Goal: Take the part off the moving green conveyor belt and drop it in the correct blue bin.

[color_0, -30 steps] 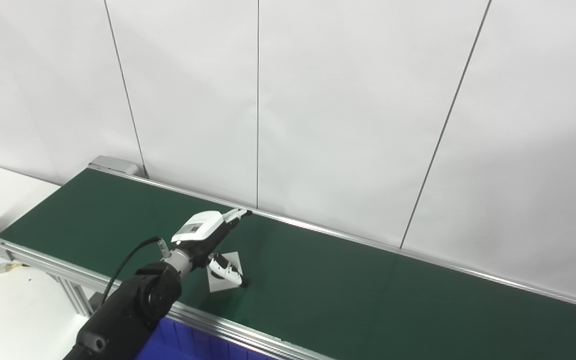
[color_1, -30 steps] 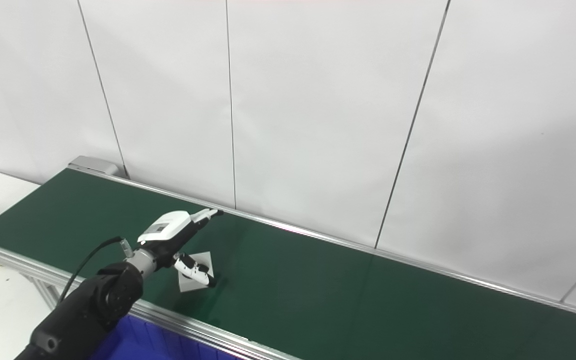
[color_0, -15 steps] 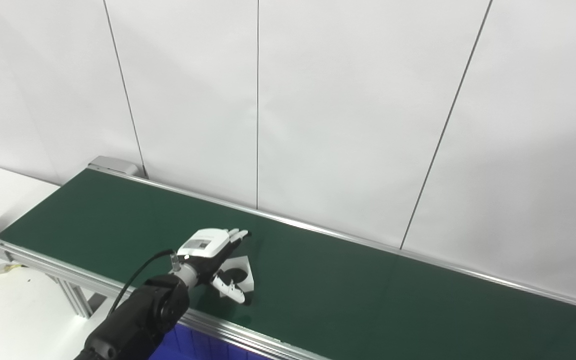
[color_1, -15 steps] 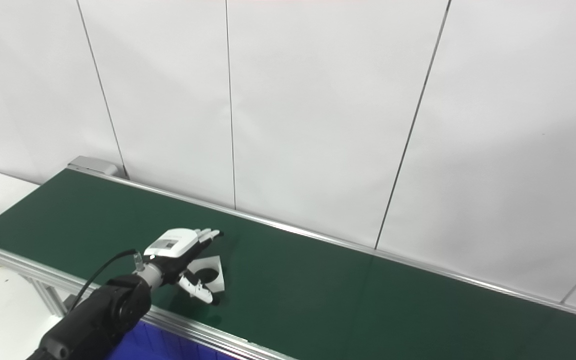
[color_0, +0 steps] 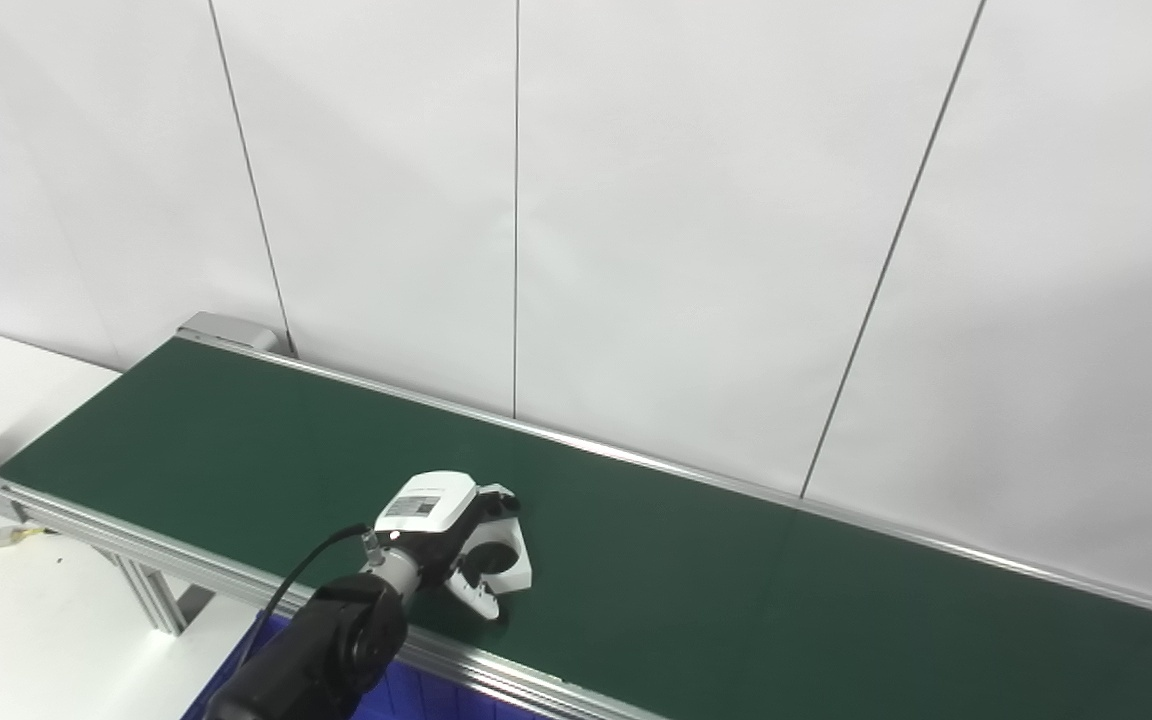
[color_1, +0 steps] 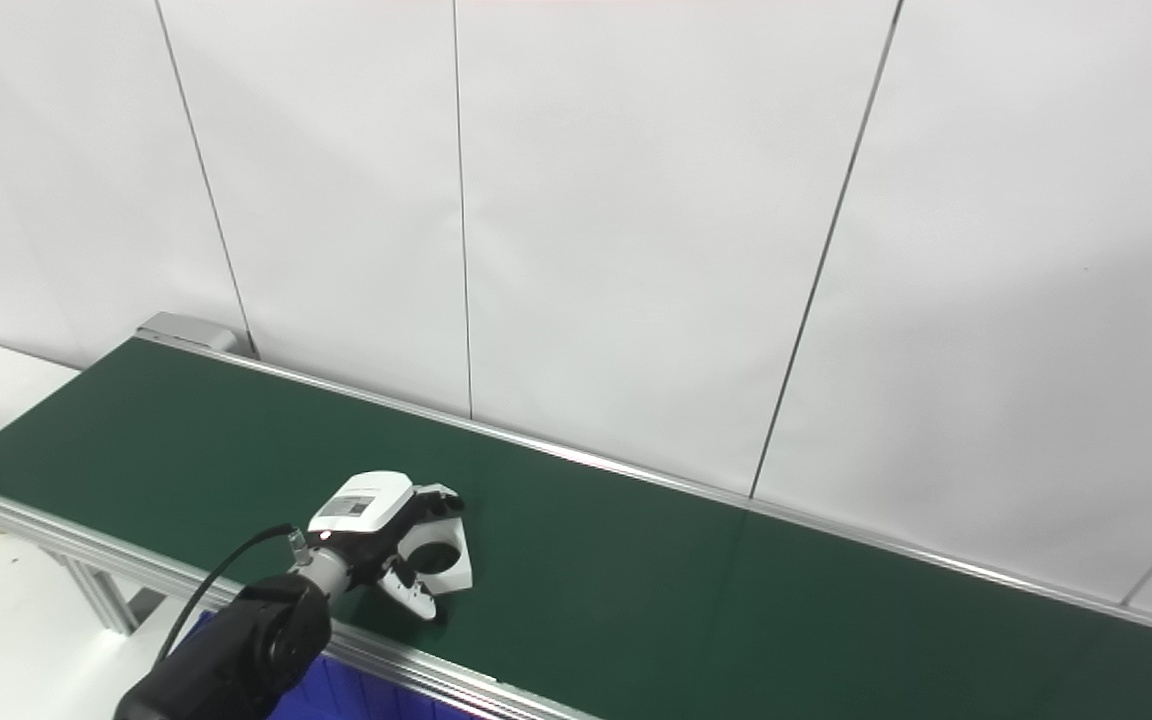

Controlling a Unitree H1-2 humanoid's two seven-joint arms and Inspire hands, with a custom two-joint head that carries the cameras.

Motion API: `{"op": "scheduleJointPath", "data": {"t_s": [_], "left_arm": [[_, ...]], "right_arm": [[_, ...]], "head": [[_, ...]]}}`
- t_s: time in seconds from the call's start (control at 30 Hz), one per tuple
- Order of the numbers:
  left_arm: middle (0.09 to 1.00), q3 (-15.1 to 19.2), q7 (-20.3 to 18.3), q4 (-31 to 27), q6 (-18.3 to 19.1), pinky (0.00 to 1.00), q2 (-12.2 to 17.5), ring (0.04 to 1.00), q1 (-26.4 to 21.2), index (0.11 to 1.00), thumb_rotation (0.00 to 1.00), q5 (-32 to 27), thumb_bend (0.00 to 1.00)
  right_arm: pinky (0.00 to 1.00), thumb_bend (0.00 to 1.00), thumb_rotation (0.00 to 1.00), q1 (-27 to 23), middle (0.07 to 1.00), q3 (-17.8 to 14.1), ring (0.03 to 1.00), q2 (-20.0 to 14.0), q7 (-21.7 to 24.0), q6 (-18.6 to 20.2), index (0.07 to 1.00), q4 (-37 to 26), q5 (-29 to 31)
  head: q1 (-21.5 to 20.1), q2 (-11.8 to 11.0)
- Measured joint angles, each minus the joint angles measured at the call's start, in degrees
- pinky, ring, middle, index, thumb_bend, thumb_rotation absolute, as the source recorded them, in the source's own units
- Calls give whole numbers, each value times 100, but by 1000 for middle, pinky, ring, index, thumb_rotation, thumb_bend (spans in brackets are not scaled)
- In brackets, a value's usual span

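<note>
Conveyor belt (color_0: 736, 590), dark green, aluminium-railed, before white wall panels (color_0: 696, 230), left hand (color_0: 451, 535) closing around white part (color_0: 508, 560), blue bin (color_0: 416, 695) below.

Part (color_0: 504, 556): white, flat, squarish piece with a round dark hole at its centre, lower left of the frame. Lies on the green conveyor belt (color_0: 736, 590) near its front rail, partly covered by the left robot hand (color_0: 451, 540), whose fingers curl around it. Blue bin (color_0: 406, 695): only a sliver visible below the rail at the bottom edge.

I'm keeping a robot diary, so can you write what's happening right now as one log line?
left hand: closing around white part | part: on green belt, near front edge | right hand: not in view | blue bin: below belt
</note>
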Motion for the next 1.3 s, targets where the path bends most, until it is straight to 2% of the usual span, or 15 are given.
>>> {"op": "scheduleJointPath", "data": {"t_s": [0.03,0.07,0.17,0.4,0.73,0.87,0.97,1.03,1.1,1.17,1.23,1.27,1.3], "left_arm": [[527,33,-3,-6,10,407,-35,470,4,621,2,-61,532],[493,65,-3,-15,26,352,-57,418,4,587,1,-125,512],[450,111,-4,-43,57,271,-61,367,5,547,0,-247,494],[470,48,-99,-105,131,337,-62,378,-1,546,0,-296,495],[468,19,-134,-240,126,319,-36,373,51,549,0,-423,494],[465,130,-127,-571,96,326,46,375,273,549,0,-515,494],[461,346,-127,-974,1,325,66,377,438,548,0,-740,494],[460,476,-143,-1318,-16,332,81,379,531,544,0,-886,494],[455,602,-191,-1636,-20,326,89,375,612,540,0,-1027,495],[449,700,-258,-1916,-46,308,91,368,702,538,0,-1225,494],[450,774,-276,-2148,-129,308,92,368,804,537,0,-1391,495],[448,818,-290,-2230,-184,300,91,366,866,534,0,-1497,495],[452,854,-296,-2285,-249,308,91,371,924,533,0,-1583,495]], "right_arm": [[813,696,0,10,918,0,891,1,0,0,935,-2,2],[813,697,0,19,917,0,890,4,-1,0,934,-5,1],[818,696,0,47,919,-3,893,4,-9,0,936,-19,5],[822,690,0,57,924,-3,899,14,-9,0,942,-94,43],[812,696,0,55,920,-3,891,17,-34,0,940,-103,16],[809,693,0,63,921,-1,890,21,-34,0,938,-107,14],[807,699,0,62,919,3,887,29,-35,0,933,-109,2],[805,700,4,63,915,9,883,41,-35,0,931,-119,-22],[809,700,1,64,918,17,885,49,-35,0,933,-152,-34],[800,709,7,73,916,21,882,61,-34,1,928,-177,-30],[796,712,7,93,915,29,880,80,-34,1,925,-184,-30],[791,715,13,102,911,39,876,85,-34,1,922,-193,-43],[789,719,23,110,908,48,873,86,-34,1,920,-210,-59]], "head": [[0,0],[0,9],[-9,17],[-9,26],[-70,79],[-149,123],[-246,123],[-447,219],[-448,220],[-702,342],[-703,343],[-973,456],[-976,457]]}}
